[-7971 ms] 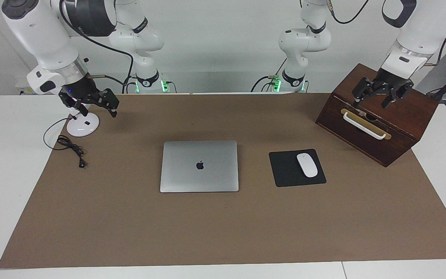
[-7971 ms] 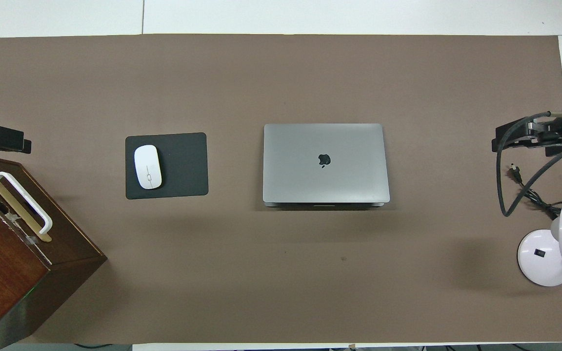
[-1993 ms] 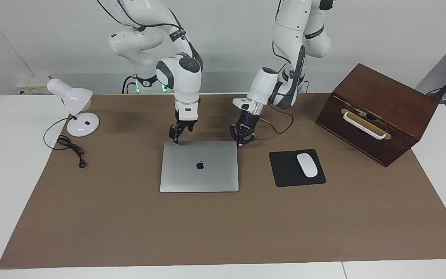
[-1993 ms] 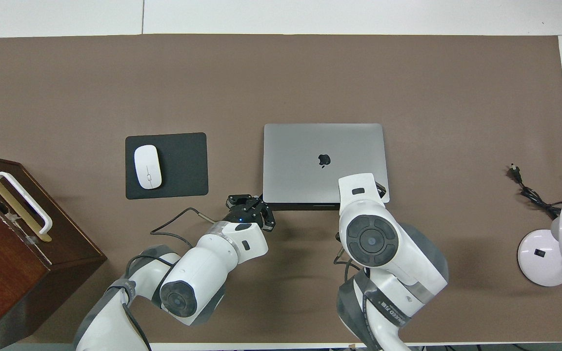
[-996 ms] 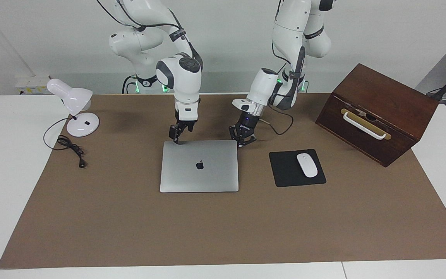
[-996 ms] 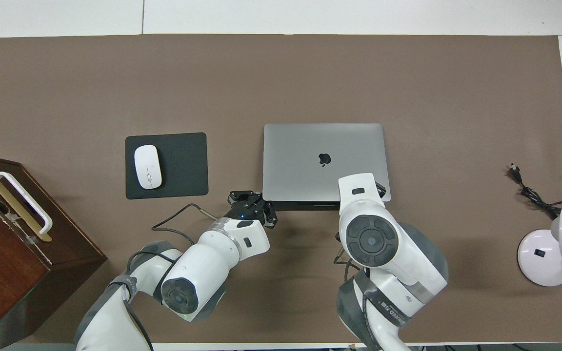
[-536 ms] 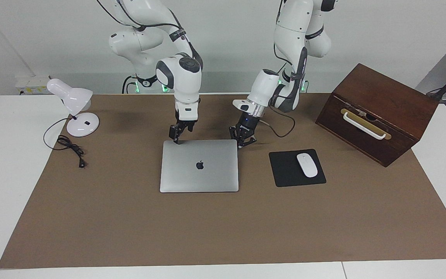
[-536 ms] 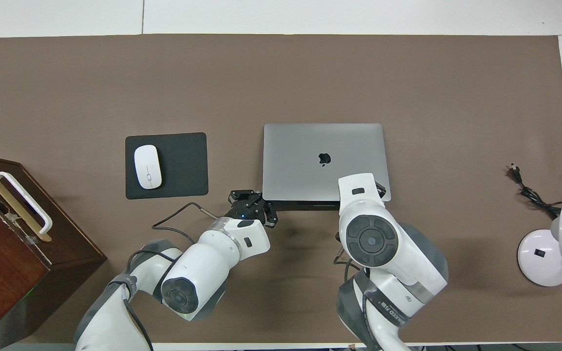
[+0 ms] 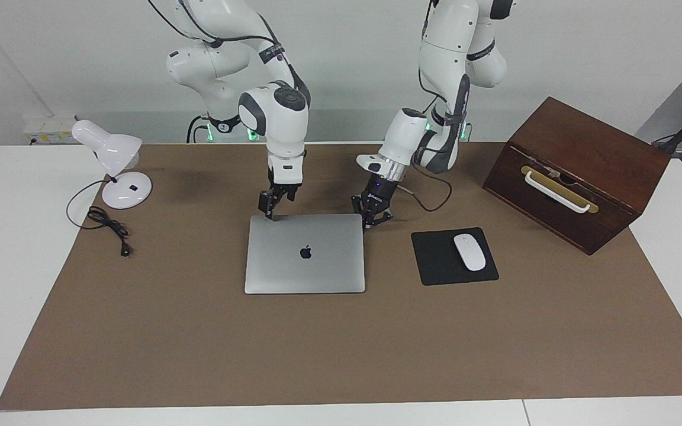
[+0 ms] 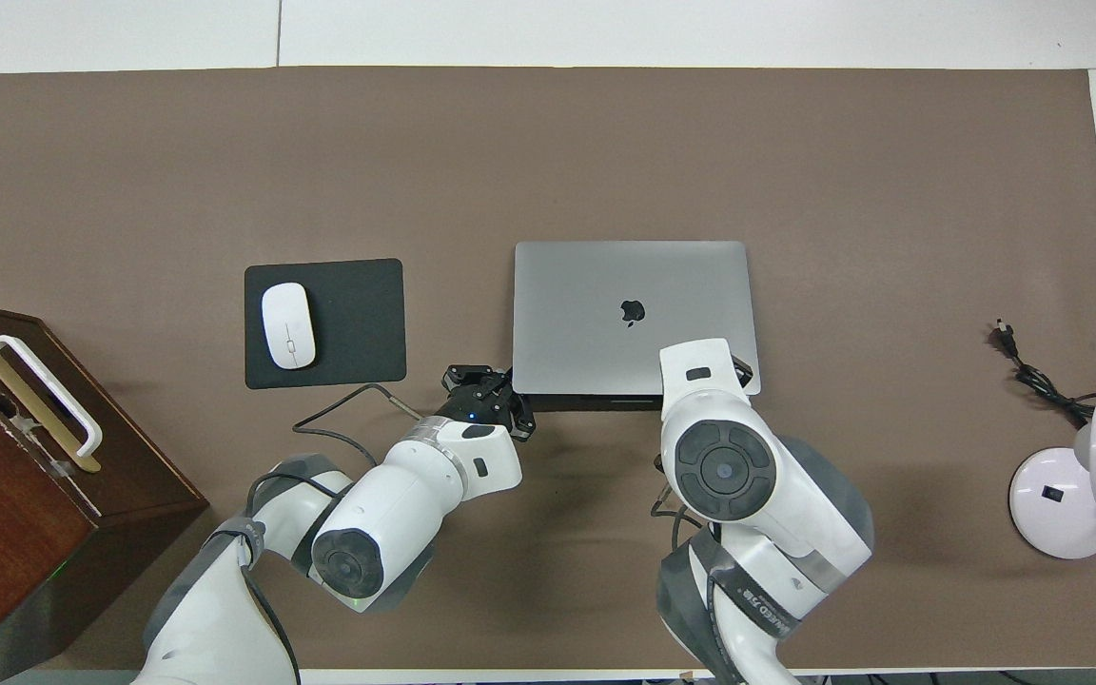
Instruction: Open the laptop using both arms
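Note:
The silver-grey laptop (image 9: pixel 304 254) lies closed on the brown mat, apple logo up; it also shows in the overhead view (image 10: pixel 634 314). My right gripper (image 9: pixel 270 207) is down at the laptop's edge nearest the robots, at the corner toward the right arm's end. In the overhead view the right wrist covers most of it (image 10: pixel 741 366). My left gripper (image 9: pixel 373 214) is low at the other corner of that edge, fingers spread, touching or almost touching the laptop; it also shows in the overhead view (image 10: pixel 489 390).
A black mouse pad (image 9: pixel 436 260) with a white mouse (image 9: pixel 469 252) lies beside the laptop toward the left arm's end. A brown wooden box (image 9: pixel 578 171) with a white handle stands past it. A white desk lamp (image 9: pixel 113 160) and its cable (image 9: pixel 107 223) are at the right arm's end.
Over 8 s both arms came in from the table's ends to the laptop's near corners. In the last second the left gripper crept closer to its corner; the right arm held still.

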Controlling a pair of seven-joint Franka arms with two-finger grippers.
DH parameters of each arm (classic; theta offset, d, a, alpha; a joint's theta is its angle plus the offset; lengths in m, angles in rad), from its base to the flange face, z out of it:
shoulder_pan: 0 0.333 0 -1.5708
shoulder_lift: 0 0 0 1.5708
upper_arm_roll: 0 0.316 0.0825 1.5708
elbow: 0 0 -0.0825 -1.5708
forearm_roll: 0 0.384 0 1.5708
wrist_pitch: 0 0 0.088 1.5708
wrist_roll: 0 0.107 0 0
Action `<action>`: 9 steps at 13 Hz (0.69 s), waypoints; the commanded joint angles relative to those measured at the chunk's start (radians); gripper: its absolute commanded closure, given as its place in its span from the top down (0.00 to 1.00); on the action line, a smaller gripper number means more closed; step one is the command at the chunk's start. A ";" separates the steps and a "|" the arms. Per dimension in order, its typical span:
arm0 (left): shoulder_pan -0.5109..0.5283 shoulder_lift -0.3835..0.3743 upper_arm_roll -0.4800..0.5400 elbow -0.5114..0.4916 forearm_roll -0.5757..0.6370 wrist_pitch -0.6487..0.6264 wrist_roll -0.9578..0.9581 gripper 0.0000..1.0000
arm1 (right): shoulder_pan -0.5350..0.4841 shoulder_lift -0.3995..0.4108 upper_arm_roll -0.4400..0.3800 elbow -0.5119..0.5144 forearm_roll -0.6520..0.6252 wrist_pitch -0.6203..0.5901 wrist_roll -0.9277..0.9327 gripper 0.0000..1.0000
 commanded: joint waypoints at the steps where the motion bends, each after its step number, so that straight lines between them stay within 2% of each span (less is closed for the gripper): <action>1: 0.008 0.029 0.001 0.023 0.029 0.021 0.003 0.00 | -0.002 -0.001 -0.001 -0.017 -0.022 0.034 -0.006 1.00; 9: 0.003 0.035 0.001 0.018 0.033 0.021 0.020 0.00 | -0.009 0.032 -0.001 -0.012 -0.022 0.094 -0.008 1.00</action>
